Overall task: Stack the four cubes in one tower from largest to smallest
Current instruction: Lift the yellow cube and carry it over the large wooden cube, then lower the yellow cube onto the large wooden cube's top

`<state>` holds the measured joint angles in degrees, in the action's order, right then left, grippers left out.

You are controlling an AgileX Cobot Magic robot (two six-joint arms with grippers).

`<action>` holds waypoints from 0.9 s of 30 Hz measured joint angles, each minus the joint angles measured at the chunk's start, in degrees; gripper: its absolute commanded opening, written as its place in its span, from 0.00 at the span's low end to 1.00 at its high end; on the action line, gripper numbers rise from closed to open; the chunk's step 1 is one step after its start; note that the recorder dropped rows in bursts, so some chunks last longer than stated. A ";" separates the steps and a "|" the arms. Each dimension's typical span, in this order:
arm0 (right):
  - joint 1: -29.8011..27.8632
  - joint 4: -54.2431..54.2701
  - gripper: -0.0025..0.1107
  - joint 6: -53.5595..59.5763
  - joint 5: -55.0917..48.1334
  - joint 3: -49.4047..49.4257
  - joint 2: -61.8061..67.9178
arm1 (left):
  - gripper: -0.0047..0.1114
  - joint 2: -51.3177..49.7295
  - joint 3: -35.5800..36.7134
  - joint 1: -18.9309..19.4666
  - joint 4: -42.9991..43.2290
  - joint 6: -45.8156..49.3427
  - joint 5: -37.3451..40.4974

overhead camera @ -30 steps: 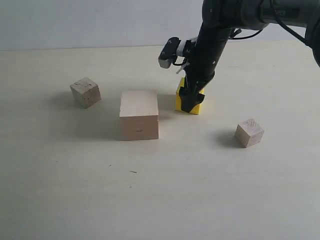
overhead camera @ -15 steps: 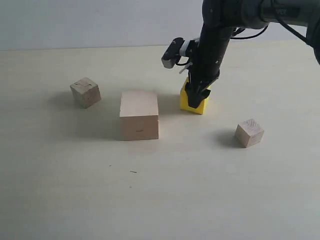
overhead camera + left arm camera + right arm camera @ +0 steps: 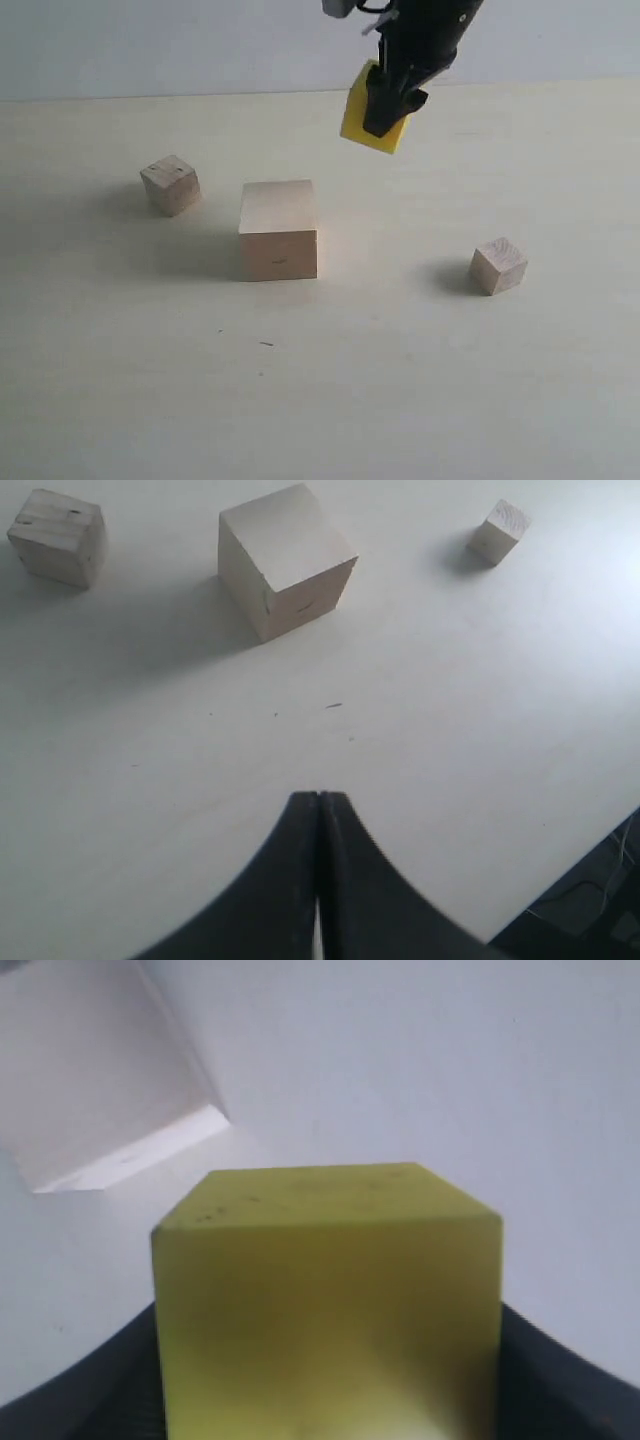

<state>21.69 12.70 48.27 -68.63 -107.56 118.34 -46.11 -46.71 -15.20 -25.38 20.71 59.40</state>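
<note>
My right gripper [image 3: 388, 112] is shut on the yellow cube [image 3: 358, 122], holding it in the air, up and to the right of the large pale wooden cube [image 3: 278, 229]. In the right wrist view the yellow cube [image 3: 325, 1305] fills the space between the fingers, with the large cube [image 3: 90, 1080] behind it at the upper left. A small brownish wooden cube [image 3: 170, 184] sits on the table at the left and the smallest pale cube [image 3: 498, 265] at the right. My left gripper [image 3: 319, 802] is shut and empty, well off from the large cube [image 3: 285, 558].
All cubes but the yellow one rest on a pale table [image 3: 320, 390] with a light wall [image 3: 150, 45] behind it. The table's edge and a dark floor with cables [image 3: 590, 910] show in the left wrist view.
My right gripper closed on the yellow cube and lifted it off the table, moving up and slightly left. The other cubes and the left gripper have not moved.
</note>
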 measured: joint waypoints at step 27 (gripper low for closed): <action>15.52 -6.32 0.02 13.45 3.97 0.00 3.74 | 0.04 0.00 0.00 0.00 0.43 0.00 1.98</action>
<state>37.21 6.37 61.72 -64.66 -107.56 122.07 -46.11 -46.71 -15.20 -24.95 20.71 61.38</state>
